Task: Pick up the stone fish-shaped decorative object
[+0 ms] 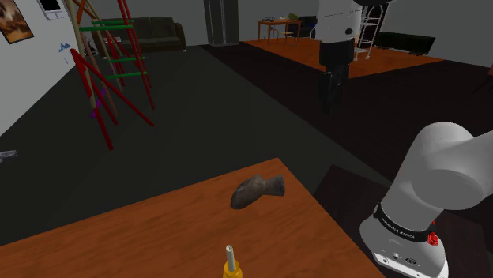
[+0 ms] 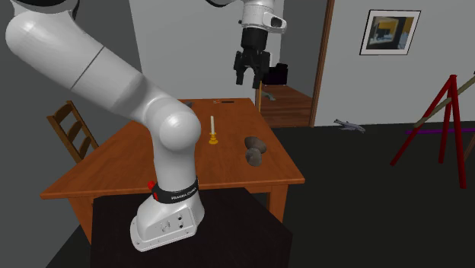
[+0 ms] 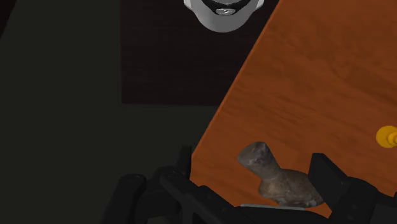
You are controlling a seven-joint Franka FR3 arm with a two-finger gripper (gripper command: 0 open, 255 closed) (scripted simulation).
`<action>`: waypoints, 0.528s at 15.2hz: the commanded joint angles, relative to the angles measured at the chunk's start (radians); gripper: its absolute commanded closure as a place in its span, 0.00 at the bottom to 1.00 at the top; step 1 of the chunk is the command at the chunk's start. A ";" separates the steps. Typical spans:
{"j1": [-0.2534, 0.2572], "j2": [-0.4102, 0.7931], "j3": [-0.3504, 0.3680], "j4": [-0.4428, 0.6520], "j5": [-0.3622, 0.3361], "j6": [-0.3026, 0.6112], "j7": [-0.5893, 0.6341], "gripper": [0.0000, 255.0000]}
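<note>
Fingers spread wide, holding nothing, high above grey stone fish lying on wooden table

Reddish-brown rectangular wooden table; pale candle in a yellow holder stands upright on it; grey-brown stone fish-shaped ornament lies near the candle, closer to the table's long edge; small dark flat item beyond the candle at the far end, too small to identify.
</note>
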 commanded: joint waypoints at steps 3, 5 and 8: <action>0.026 0.021 0.009 -0.048 -0.012 0.081 -0.044 0.00; 0.050 0.047 0.019 -0.092 -0.025 0.165 -0.086 0.00; 0.087 0.098 0.034 -0.151 -0.044 0.294 -0.145 0.00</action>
